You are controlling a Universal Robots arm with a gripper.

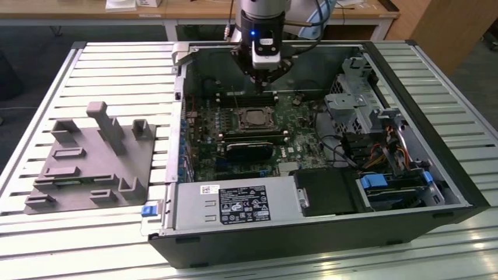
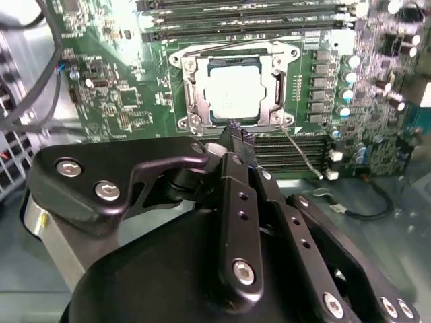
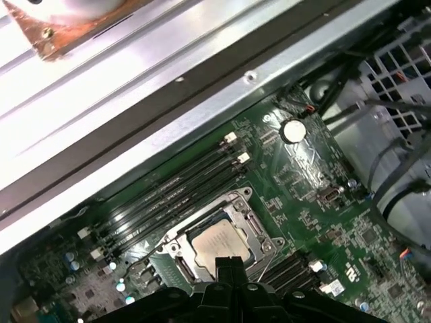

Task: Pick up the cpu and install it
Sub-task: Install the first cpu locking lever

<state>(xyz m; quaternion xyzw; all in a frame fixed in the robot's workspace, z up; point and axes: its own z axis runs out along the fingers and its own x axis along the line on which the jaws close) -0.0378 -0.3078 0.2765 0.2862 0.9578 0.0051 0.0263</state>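
Currently the cpu (image 2: pixel 232 95) sits flat inside the motherboard socket (image 2: pixel 189 91), silver-grey lid up, socket frame around it on all sides; installed position as far as the frames show. In the exterior view the socket (image 1: pixel 255 119) lies roughly mid-board inside the open computer case (image 1: pixel 435 175), which rests on the slatted worktop (image 1: pixel 116 64).

End effector (image 2: pixel 236 131): fingers pressed together to a narrow tip, nothing between them, so clenched and empty. In the second wrist view the tip lies at about 6 o'clock from the cpu, just at the socket's near edge, above the board; contact cannot be judged. In the first wrist view the tip (image 3: pixel 226 264) again overlaps the chip's edge, with the cpu (image 3: pixel 219 243) at 12 o'clock from it.

Arm pose: wrist pointing straight down into the case, end effector (image 1: pixel 263 88) vertical over the memory slots (image 1: pixel 247 97), at roughly 12 o'clock from the socket in the exterior view.

Grey plastic fixture (image 1: pixel 90 160) stands on the worktop at the exterior view's left, close beside the case.
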